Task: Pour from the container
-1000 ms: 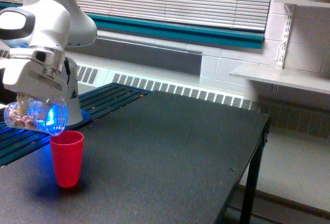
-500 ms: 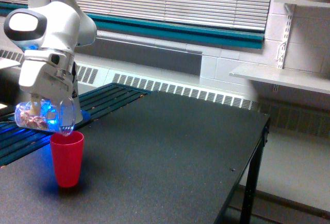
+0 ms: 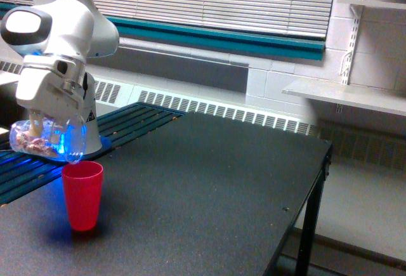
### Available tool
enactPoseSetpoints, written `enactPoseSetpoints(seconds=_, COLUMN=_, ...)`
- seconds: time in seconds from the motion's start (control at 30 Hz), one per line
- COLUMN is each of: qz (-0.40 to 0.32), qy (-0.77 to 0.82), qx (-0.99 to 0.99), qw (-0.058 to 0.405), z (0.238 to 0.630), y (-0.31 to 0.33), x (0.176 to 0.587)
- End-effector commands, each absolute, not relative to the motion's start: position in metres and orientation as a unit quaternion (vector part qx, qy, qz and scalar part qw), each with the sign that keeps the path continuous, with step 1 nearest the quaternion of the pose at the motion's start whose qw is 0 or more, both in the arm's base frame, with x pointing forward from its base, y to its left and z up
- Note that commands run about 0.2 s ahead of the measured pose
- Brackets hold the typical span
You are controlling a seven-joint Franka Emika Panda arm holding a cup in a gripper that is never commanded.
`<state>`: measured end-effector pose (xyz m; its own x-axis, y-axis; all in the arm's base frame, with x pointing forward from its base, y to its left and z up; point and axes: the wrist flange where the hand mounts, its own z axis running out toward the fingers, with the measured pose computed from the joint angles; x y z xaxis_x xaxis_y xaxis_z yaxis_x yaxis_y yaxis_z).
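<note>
Count, exterior view. Cups: two. One clear container [image 3: 45, 141], tipped on its side in the jaws, mouth toward the exterior view's right; pinkish-brown bits inside, too small and clustered to number. One red cup [image 3: 82, 195], upright just below the jaws, under the container's mouth. Robot arms: one [image 3: 58, 47]. Desks: one, black top [image 3: 209, 187]. Wall shelves: two, well apart from the jaws [image 3: 346, 95].

Soft, even indoor light fills the room, with daylight muted behind the closed blinds [image 3: 209, 0]. A blue glow shines through the container [image 3: 47, 141] and spills onto the table [image 3: 209, 187] (shadows stay faint). The picture is slightly soft and grainy.
</note>
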<state>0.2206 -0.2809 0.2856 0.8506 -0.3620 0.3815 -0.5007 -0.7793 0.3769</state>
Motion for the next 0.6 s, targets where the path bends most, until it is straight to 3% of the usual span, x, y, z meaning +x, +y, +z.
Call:
enactPoseSetpoints(seconds=0.03, qz=0.131, qy=-0.213, qx=0.935, qw=0.25, z=0.285, y=-0.285, x=0.213)
enactPoseSetpoints(seconds=0.6, qz=0.124, qy=-0.177, qx=0.939, qw=0.266, z=0.29, y=-0.278, x=0.228)
